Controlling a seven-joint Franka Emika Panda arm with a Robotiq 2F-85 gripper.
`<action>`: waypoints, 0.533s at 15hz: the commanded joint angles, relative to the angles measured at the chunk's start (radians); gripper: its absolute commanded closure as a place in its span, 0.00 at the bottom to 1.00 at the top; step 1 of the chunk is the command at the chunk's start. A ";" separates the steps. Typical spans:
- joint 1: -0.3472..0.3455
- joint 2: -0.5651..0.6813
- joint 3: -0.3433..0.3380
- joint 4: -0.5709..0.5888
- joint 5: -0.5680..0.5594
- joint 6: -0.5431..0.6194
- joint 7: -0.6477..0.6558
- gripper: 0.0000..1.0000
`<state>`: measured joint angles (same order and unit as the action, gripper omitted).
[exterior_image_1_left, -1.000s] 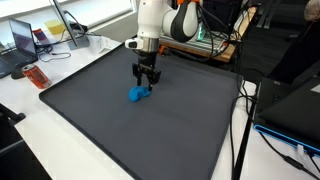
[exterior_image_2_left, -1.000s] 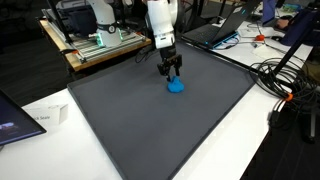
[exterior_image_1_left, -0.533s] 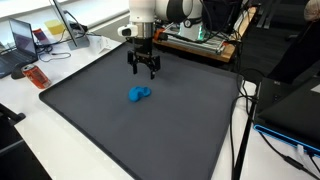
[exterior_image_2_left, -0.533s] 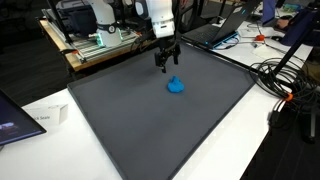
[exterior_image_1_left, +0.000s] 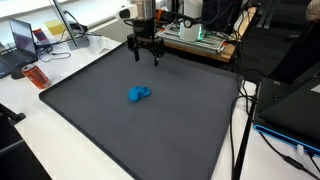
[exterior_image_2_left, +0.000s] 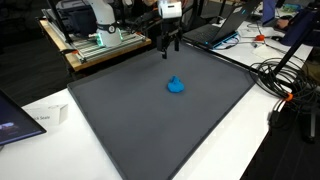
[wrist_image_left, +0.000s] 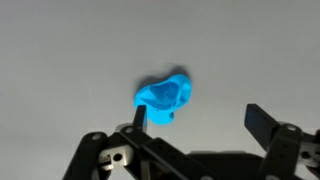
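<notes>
A small bright blue lump-shaped object (exterior_image_1_left: 139, 94) lies on the dark grey mat (exterior_image_1_left: 110, 120); it also shows in the other exterior view (exterior_image_2_left: 176, 86) and in the wrist view (wrist_image_left: 165, 96). My gripper (exterior_image_1_left: 146, 59) hangs well above the mat, raised high over and behind the blue object, also seen in the exterior view (exterior_image_2_left: 170, 47). Its fingers are spread apart and hold nothing. In the wrist view the two fingertips (wrist_image_left: 200, 118) frame bare mat, with the blue object just above the left finger.
The mat (exterior_image_2_left: 150, 120) covers a white table. A laptop (exterior_image_1_left: 22, 40) and an orange object (exterior_image_1_left: 36, 76) sit at one side. A rack with electronics (exterior_image_2_left: 95, 40) stands behind. Cables (exterior_image_2_left: 285, 75) lie beside the mat.
My gripper rose straight off the blue object, from just above it to high over the mat. The blue object stayed where it lay.
</notes>
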<state>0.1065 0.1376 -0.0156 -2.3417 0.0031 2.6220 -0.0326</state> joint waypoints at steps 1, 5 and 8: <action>0.018 -0.009 0.023 0.082 -0.104 -0.142 0.157 0.00; 0.047 0.023 0.056 0.193 -0.157 -0.273 0.292 0.00; 0.072 0.069 0.067 0.281 -0.214 -0.363 0.422 0.00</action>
<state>0.1600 0.1491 0.0415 -2.1570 -0.1549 2.3450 0.2763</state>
